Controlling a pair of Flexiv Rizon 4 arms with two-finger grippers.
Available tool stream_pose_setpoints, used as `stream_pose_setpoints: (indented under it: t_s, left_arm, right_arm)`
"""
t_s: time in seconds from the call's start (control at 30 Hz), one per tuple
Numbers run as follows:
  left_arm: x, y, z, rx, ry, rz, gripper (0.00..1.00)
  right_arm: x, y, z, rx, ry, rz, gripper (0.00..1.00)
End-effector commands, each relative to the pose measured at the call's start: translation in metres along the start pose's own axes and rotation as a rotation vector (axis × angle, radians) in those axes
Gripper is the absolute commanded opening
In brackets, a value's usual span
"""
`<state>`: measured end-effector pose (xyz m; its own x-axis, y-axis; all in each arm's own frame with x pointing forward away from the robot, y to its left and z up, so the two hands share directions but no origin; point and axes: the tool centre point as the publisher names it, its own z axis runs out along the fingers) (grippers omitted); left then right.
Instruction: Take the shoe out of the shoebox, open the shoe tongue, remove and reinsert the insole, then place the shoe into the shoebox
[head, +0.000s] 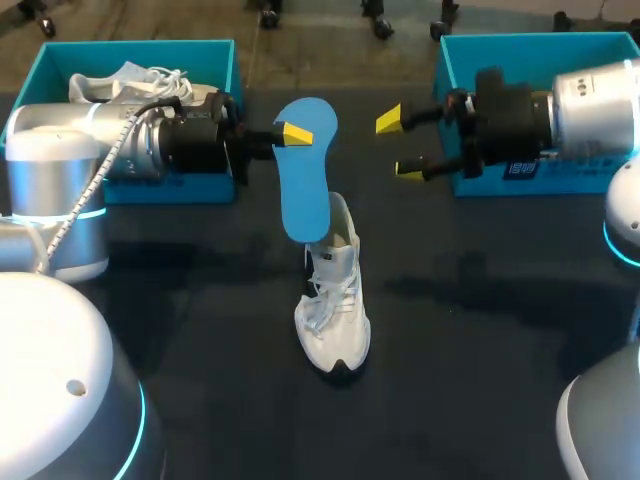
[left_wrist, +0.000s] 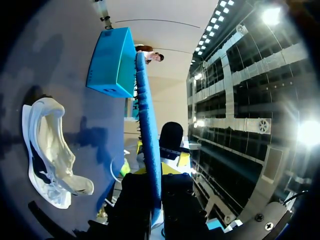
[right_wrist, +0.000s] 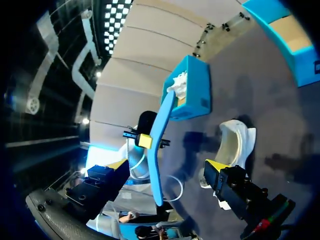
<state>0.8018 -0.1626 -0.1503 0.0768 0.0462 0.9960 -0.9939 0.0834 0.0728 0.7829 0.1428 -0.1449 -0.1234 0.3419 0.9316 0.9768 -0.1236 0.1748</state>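
- The left gripper (head: 296, 134) is clenched on the blue insole (head: 305, 170), gripping it near one end (edge-on between the fingers in the left wrist view).
- The insole is held off the table (head: 480, 330), over the heel of the shoe (head: 335, 300).
- The white shoe stands mid-table, toe toward the robot.
- The right gripper (head: 398, 146) is spread wide, empty, just beside the insole.
- A box (head: 215, 60) sits behind each arm.
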Motion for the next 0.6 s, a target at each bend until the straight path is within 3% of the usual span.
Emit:
stream_pose_setpoints:
  t_s: [0.03, 0.3, 0.6]
  left_arm:
    - [0.002, -0.002, -0.001, -0.023, 0.0, 0.03, 0.0]
    - [0.01, -0.008, -0.01, -0.121, -0.013, 0.241, 0.0]
    - [0.015, -0.007, -0.015, -0.13, -0.045, 0.611, 0.0]
  right_arm:
    - [-0.004, 0.003, 0.006, 0.012, 0.134, -0.001, 1.0]
    - [-0.009, -0.001, 0.01, 0.035, 0.141, 0.072, 1.0]
    - [-0.009, -0.001, 0.01, 0.035, 0.141, 0.072, 1.0]
